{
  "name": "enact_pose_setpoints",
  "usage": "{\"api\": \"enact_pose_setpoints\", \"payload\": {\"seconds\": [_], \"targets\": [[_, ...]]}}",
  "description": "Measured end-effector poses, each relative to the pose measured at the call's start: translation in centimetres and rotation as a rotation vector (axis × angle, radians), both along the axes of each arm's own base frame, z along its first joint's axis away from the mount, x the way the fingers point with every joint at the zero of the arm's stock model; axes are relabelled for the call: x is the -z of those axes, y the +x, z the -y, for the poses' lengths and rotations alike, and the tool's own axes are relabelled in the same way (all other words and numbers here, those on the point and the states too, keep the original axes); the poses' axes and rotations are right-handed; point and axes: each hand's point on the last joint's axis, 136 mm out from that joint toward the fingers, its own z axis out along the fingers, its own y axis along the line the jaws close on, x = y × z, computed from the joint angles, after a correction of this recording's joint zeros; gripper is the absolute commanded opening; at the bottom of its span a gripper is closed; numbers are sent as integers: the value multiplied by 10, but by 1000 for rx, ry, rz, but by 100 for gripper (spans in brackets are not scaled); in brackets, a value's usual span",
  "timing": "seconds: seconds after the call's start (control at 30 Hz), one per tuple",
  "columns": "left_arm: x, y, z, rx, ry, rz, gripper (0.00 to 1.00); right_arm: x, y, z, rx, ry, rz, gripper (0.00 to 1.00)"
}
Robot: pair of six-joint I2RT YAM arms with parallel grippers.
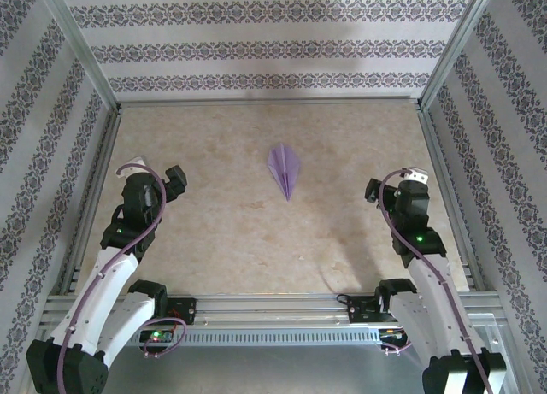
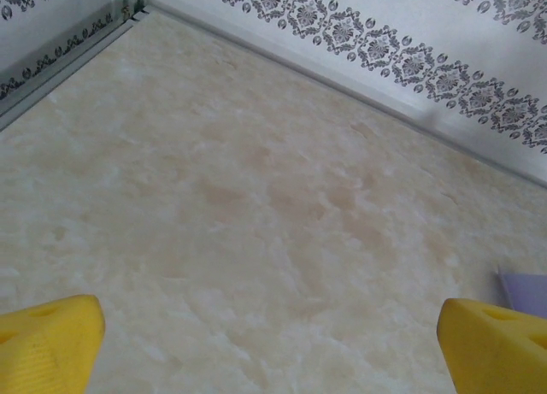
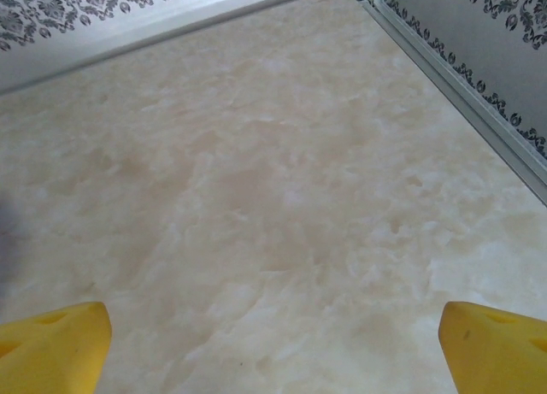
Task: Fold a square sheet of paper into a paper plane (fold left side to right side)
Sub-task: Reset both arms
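Both empty and spread apart, left end effector (image 2: 273,347) and right end effector (image 3: 273,349) sat well clear of the paper plane (image 1: 285,168), which looked basically finished.

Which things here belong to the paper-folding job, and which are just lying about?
Job: paper plane, folded, mid-table; left gripper, open; right gripper, open.
Not the job: table; patterned walls; metal frame. These are all fixtures.
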Motion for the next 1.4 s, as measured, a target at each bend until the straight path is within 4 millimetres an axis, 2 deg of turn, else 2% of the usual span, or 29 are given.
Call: {"api": "enact_pose_setpoints", "payload": {"seconds": [0.13,0.23,0.4,0.93,1.13,1.4], "targets": [[3,0,-2,-2,17,-6,100,23,6,2,-7,-23,-21,98],[8,-1,-2,-2,22,-17,100,32,11,1,-27,-48,-29,98],[11,-1,-2,-4,25,-30,100,29,26,0,-56,-81,5,98],[16,1,-4,-10,27,-39,100,49,52,-12,-136,-81,54,98],[19,0,-4,-10,28,-46,100,70,54,-14,-157,-93,46,98],[19,0,-4,-10,27,-45,100,61,70,-23,-206,-94,125,98]]}}
